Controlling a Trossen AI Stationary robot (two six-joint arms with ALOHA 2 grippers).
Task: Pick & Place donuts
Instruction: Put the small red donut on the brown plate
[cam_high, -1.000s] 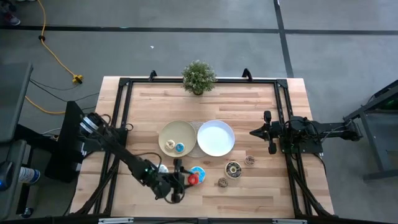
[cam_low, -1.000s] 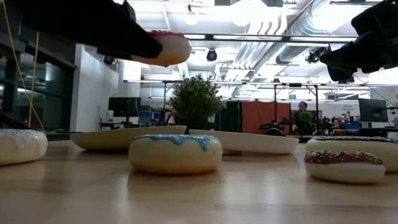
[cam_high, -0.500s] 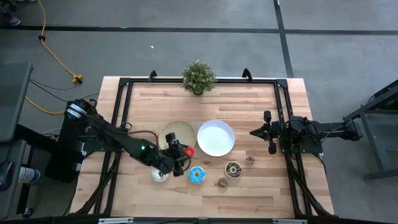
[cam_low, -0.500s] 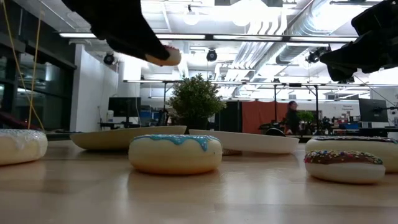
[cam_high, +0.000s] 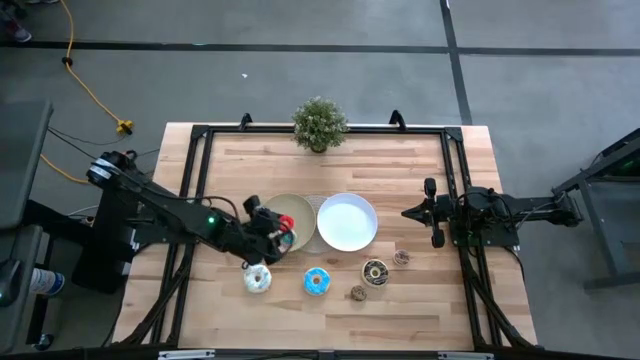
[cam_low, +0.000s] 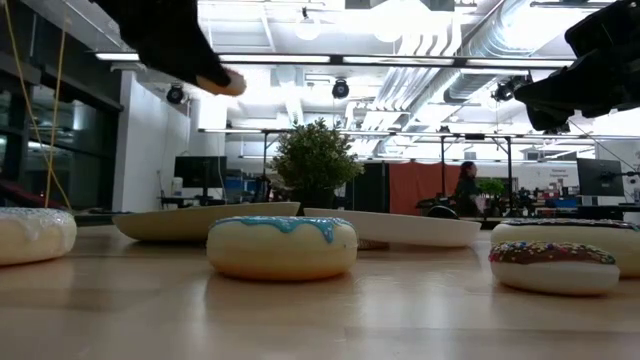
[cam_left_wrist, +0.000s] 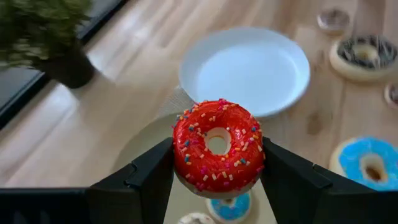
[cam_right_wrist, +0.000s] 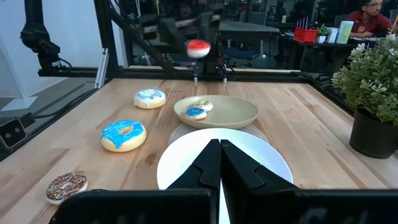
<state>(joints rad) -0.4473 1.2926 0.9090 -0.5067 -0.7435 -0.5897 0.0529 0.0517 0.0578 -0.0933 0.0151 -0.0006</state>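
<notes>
While your left gripper (cam_left_wrist: 217, 163) is pinching the red sprinkled donut (cam_left_wrist: 218, 147) by its outer rim, one finger on each side, you have it hanging in the air over the near edge of the beige plate (cam_high: 275, 209), well above the table. Two small donuts (cam_right_wrist: 198, 109) already lie in that plate, one iced blue and one pale, so I would judge the plate to be where this one goes.

Carry it on until it sits over a bare part of the plate, clear of those two. Lower it before you let go; dropped from this height a ring like that may bounce or roll off the shallow rim. Level it, as it is tilted now, and spread the fingers only once it is near the plate's surface.

Your right gripper (cam_right_wrist: 214, 163) is pressed together and waits over the right side of the table, beside the white plate (cam_high: 347, 222). Leave it there.

On the table remain a big blue donut (cam_high: 317, 282), a white sprinkled one (cam_high: 257, 279), a dark sprinkled one (cam_high: 376, 271) and two small ones nearby.

As for brands or writing, you will find none readable here; the room behind is too indistinct to be sure.
</notes>
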